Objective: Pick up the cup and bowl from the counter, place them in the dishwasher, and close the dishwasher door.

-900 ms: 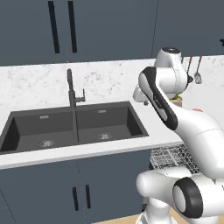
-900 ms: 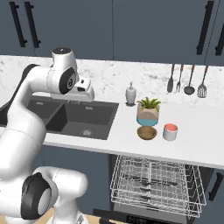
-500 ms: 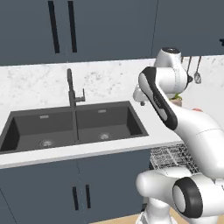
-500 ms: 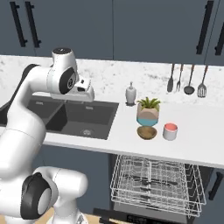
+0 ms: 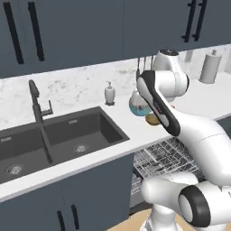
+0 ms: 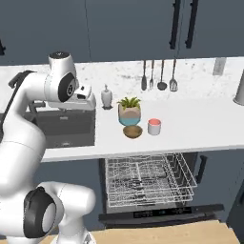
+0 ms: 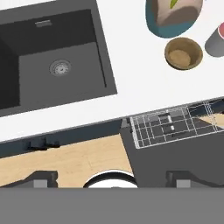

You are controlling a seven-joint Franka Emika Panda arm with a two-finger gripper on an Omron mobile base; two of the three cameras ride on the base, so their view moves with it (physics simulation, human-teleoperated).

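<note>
Jaws wide, empty; cup (image 6: 154, 127) upright beside bowl (image 6: 132, 131).

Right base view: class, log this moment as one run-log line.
end effector: open, empty | cup, bowl: on counter | dishwasher: open

cup (image 6: 154, 127) upright beside bowl (image 6: 132, 131) | counter (image 6: 205, 124) | dishwasher (image 6: 147, 183) open, rack out
</note>
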